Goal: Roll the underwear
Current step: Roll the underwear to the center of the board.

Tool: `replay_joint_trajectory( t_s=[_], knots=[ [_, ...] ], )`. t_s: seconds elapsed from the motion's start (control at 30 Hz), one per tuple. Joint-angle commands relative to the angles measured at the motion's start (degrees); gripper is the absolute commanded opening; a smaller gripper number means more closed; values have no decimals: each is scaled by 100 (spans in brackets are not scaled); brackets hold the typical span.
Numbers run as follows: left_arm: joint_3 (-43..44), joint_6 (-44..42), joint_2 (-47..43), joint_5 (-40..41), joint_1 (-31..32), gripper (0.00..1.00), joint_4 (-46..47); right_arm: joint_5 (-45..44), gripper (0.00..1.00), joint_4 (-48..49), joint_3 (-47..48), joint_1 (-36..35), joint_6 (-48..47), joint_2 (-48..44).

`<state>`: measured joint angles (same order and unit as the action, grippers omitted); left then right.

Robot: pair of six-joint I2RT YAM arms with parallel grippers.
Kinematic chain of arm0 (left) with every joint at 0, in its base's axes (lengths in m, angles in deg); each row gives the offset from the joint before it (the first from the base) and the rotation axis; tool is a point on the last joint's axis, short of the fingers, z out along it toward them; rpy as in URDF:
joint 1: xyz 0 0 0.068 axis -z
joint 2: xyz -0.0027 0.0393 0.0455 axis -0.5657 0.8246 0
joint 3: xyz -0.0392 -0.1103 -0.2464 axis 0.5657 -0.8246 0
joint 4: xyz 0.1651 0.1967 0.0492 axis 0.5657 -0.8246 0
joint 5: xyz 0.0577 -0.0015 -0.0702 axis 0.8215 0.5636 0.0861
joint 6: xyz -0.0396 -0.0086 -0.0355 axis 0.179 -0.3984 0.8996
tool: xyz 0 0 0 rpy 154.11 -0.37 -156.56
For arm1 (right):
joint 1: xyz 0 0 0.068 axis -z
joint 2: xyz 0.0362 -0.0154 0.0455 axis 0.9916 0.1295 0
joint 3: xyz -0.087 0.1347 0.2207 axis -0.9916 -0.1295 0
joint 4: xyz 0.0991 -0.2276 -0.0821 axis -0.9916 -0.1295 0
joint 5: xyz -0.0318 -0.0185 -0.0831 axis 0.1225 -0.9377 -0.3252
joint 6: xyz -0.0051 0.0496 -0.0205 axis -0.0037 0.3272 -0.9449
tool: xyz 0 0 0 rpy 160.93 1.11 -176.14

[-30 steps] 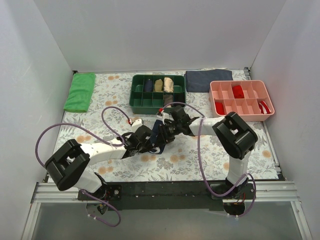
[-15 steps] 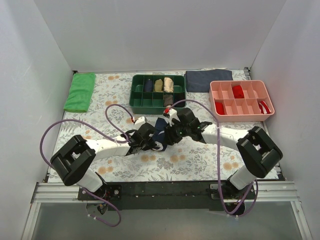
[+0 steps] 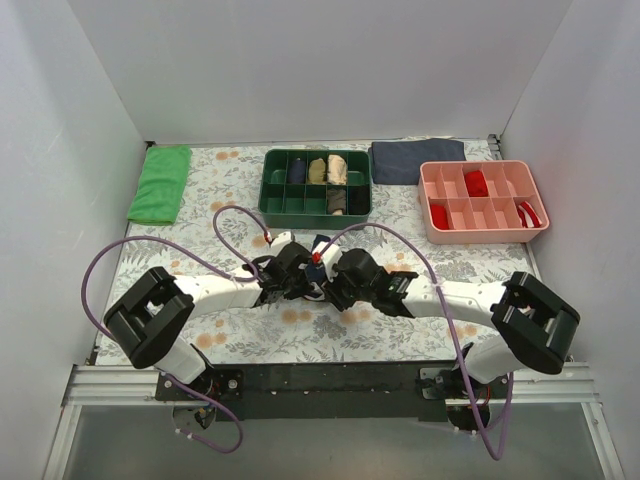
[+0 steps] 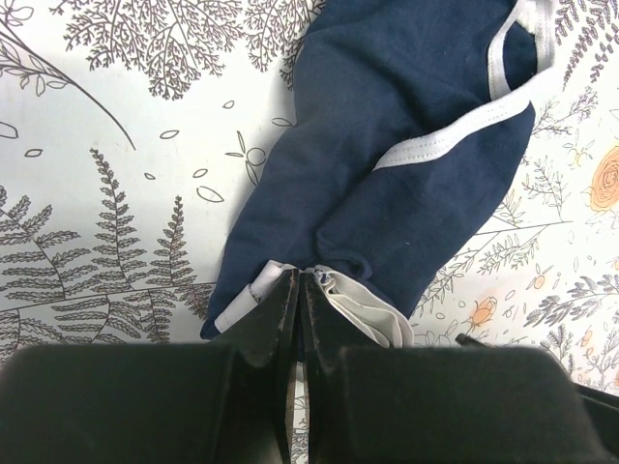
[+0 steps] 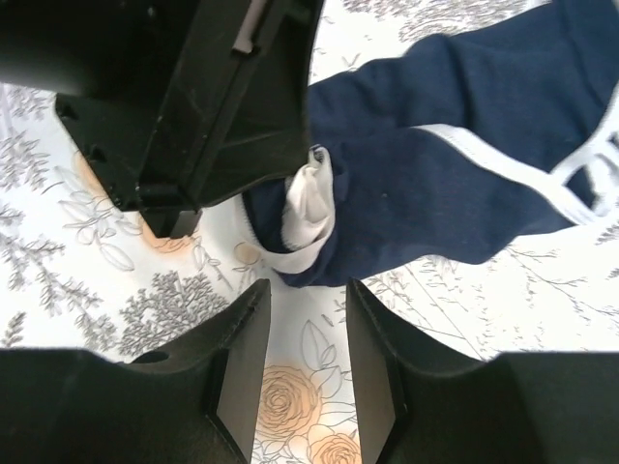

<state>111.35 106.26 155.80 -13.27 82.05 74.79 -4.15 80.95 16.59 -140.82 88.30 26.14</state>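
Two tools on one tiny pair of briefs, so crowding is the main worry here imo. Left tool [image 4: 300,282] is clamped tight on the near end of the underwear [image 4: 387,126], pinching the bunched white piping right at its tips. The rest of the navy fabric runs away from it, lying on the table [image 4: 106,193] as a long narrow strip that drifts off to its right.

Right tool [image 5: 308,300] has its jaws apart with nothing in them. That same white bunched end sits just ahead of its gap, touching neither finger as far as I can tell. The left tool's black fingers loom ahead and to its left, really close.

Looks like the roll is only just starting. I'd bring the right tool in low onto that end, beside the left pinch and not on top of it. Take both layers, then turn the end over evenly so the roll comes out tight. A lopsided grip probably gives a cone. Watch for finger-on-finger contact.
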Motion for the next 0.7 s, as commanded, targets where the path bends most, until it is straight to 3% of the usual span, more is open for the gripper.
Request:
replay_joint_trajectory(
  t_s=[0.0, 0.2, 0.37, 0.67],
  knots=[
    [40, -96, 159, -172, -40, 0, -333, -598, 45, 370, -127, -361, -668, -69],
    [-48, -44, 159, -497, -198, 0, -166, -527, 45, 730, -250, -362, -379, -253],
    [-162, 9, 115, -866, -373, 0, 97, -781, 45, 1284, -952, -362, -37, -903],
    [-311, 70, 212, -1666, -628, 0, 537, -729, 45, 1082, -980, -519, -659, -966]
  ],
)
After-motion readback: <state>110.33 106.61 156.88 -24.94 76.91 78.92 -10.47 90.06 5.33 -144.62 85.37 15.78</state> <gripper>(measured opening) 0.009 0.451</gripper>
